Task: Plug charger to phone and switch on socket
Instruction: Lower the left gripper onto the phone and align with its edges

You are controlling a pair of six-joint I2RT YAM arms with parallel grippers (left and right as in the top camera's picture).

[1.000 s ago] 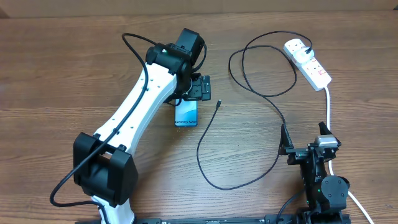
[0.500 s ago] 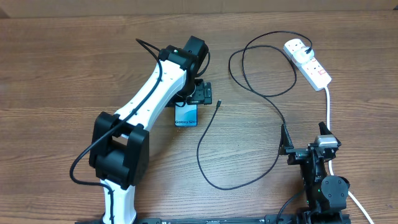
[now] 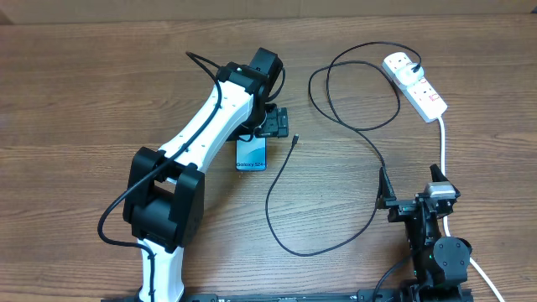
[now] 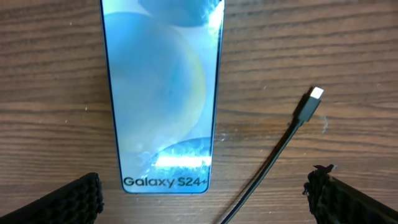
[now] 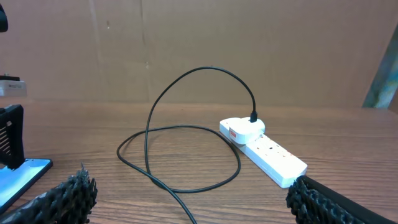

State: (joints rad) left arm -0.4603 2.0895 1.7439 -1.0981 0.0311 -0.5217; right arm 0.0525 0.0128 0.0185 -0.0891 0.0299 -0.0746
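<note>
Overhead, I saw the left gripper (image 3: 273, 126) had barely shifted in half a second, spread wide above the phone (image 3: 251, 155). The charger (image 4: 309, 107) tip lay just right of the phone, the socket (image 3: 415, 84) far right of it. The right gripper (image 5: 189, 196) stayed wide open.

Even bright light, sharp, faint screen glare
</note>
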